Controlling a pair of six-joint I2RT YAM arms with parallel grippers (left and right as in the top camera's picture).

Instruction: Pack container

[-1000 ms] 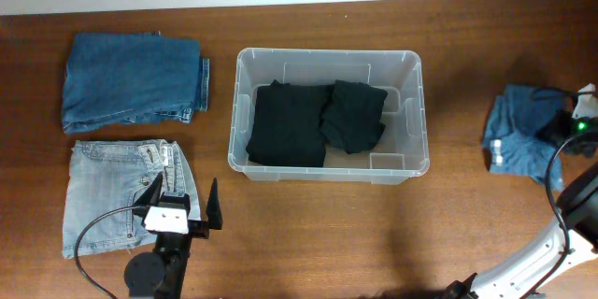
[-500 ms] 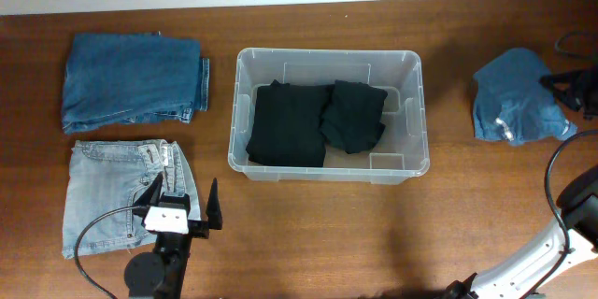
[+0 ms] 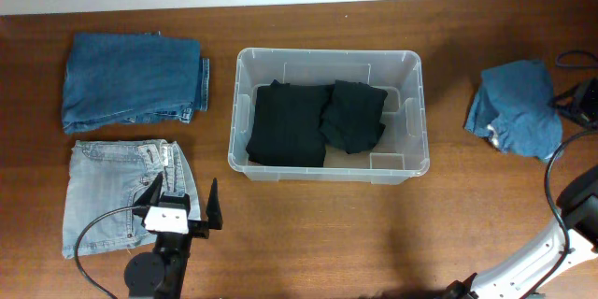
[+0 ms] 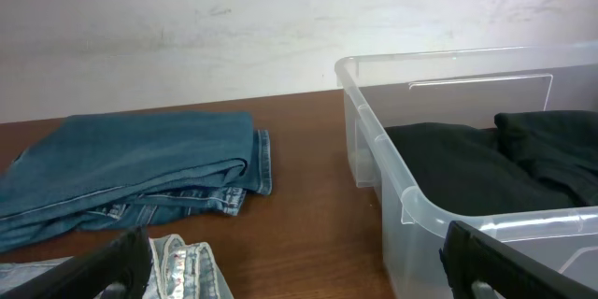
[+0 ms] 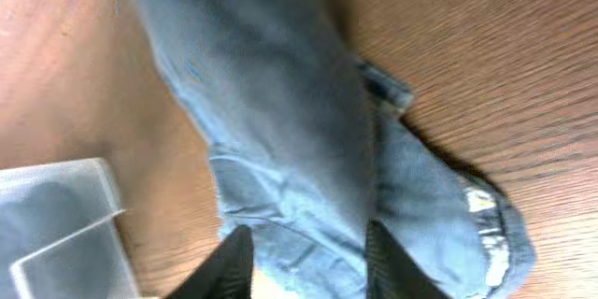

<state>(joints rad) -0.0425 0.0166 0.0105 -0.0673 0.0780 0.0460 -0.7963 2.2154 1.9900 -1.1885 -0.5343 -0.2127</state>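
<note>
The clear plastic container (image 3: 411,163) stands mid-table and holds two folded black garments (image 3: 288,124). It also shows in the left wrist view (image 4: 397,192) and, as a corner, in the right wrist view (image 5: 58,207). My right gripper (image 3: 570,105) at the far right edge is opening by a crumpled blue denim garment (image 3: 512,107), which shows beyond its fingers in the right wrist view (image 5: 290,149). My left gripper (image 3: 184,202) is open and empty at the front left, over the edge of folded light-blue jeans (image 3: 117,196).
Folded dark-blue jeans (image 3: 133,79) lie at the back left, also seen in the left wrist view (image 4: 131,173). A cable (image 3: 572,56) lies at the right edge. Bare wooden table surrounds the container.
The right gripper has risen from the blue denim garment and is opening; the garment shifted left and back and changed shape. The left arm has not moved.
</note>
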